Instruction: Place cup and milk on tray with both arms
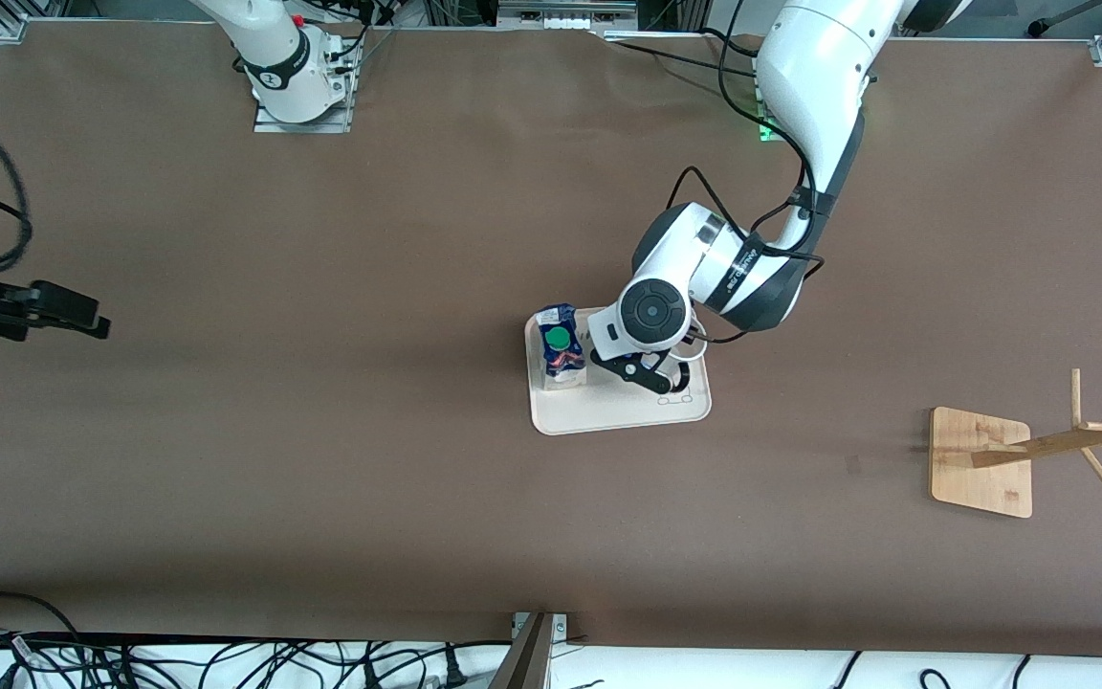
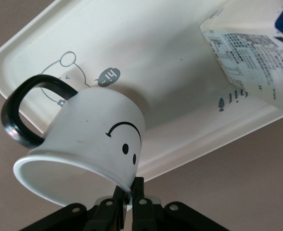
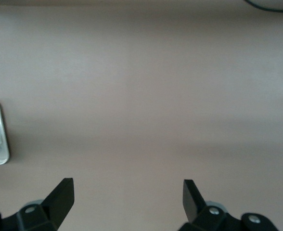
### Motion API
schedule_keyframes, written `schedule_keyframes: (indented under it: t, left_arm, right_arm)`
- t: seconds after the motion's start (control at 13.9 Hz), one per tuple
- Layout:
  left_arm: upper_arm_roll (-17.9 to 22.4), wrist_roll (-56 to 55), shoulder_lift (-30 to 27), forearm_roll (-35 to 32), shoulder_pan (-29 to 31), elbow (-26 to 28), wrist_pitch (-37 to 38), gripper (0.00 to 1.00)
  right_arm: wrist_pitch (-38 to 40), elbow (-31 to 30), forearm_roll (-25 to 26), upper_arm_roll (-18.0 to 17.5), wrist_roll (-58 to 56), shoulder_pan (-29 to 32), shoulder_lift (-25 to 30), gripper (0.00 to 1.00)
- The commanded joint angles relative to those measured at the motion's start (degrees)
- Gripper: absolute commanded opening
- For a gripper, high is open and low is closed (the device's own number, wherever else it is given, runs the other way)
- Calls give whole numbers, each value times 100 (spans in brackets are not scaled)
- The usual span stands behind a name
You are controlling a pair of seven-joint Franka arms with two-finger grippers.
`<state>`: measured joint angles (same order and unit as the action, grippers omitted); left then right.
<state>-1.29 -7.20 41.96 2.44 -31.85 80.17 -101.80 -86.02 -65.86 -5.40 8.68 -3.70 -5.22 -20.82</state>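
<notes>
The left tool (image 1: 658, 381) hangs over the cream tray (image 1: 608, 411), its two fingers (image 2: 140, 190) pressed together on the rim wall of the white mug (image 2: 91, 139). In the left wrist view the mug is tilted, its mouth turned toward the camera, the black smiley face on its side and the black loop handle sticking out to one side. Its base sits close over the tray's rabbit drawing and the small "hi" bubble; whether it actually touches the tray floor I cannot tell.

The milk carton (image 1: 559, 346) stands on the same tray, at the end nearer the right arm, with its green screw cap on top. It is just beside the left tool and the mug but apart from both.

The right tool (image 3: 128, 192) waits over bare desk (image 1: 321, 459) toward the right arm's end, well apart from the tray, its fingers spread wide and holding nothing.

A wooden rack (image 1: 986, 459) stands on the desk toward the left arm's end.
</notes>
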Motion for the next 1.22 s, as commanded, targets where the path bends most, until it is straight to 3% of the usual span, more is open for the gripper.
schedule_keyframes:
  t: [0.0,0.14,0.29,0.36,0.43,0.65,0.72,0.79,0.86,1.15]
  left_arm:
    - [190,43,207,64,-181,-256,37,0]
    - [278,43,207,64,-199,-256,63,0]
    - [305,52,207,72,-199,-265,107,3]
    - [313,69,199,72,-199,-274,108,13]
    - [331,95,198,81,-199,-309,116,33]
    - [366,113,198,108,-199,-361,160,35]
    - [375,113,198,116,-199,-379,204,44]
    - [410,122,198,116,-199,-388,213,78]
    - [436,200,181,125,-199,-397,222,100]
    - [865,245,-82,598,-181,-564,476,100]
  right_arm:
    - [-231,-822,1151,-1014,27,310,631,100]
    - [-380,-1130,1243,-1490,185,723,833,100]
    - [-416,-1166,1182,-1501,194,751,842,100]
    - [-355,-1123,1190,-1501,186,742,808,100]
    - [-250,-1070,1199,-1501,177,733,764,100]
    - [-205,-982,850,-1466,238,812,684,100]
    - [-205,-990,647,-1396,395,812,693,100]
    - [-170,-991,584,-1360,640,812,693,100]
    - [-161,-991,575,-1360,799,812,710,100]
    - [-327,-1279,584,-1360,827,821,947,100]
